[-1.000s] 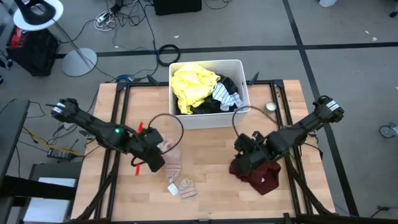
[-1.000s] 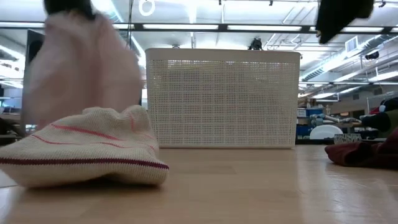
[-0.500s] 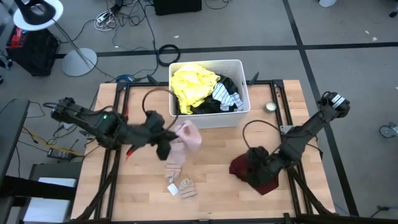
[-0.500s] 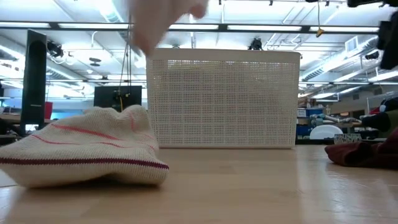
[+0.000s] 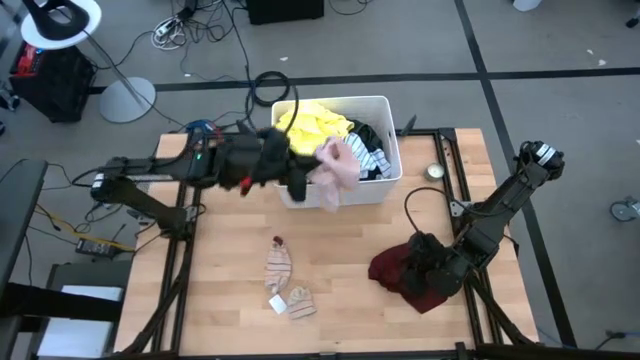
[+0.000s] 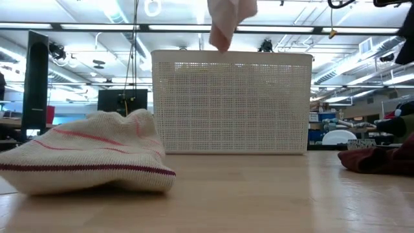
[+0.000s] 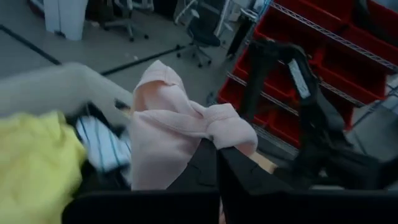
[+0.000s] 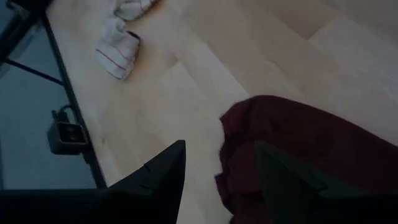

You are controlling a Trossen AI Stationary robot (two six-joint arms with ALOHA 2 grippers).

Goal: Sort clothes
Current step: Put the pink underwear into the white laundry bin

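We see a light wooden table (image 5: 340, 260) with a white perforated bin (image 5: 340, 190) standing at its far edge. A maroon garment (image 5: 405, 275) lies in a heap in front of the bin, toward the right. Two small striped socks (image 5: 285, 285) lie in front of the bin, toward the left. A small round object (image 5: 435, 172) sits just right of the bin.

left arm (image 5: 170, 170): black segmented links, small green light near the forearm
right arm (image 5: 500, 205): black links, grey-white collar at the base joint
cables: black loops at both wrists
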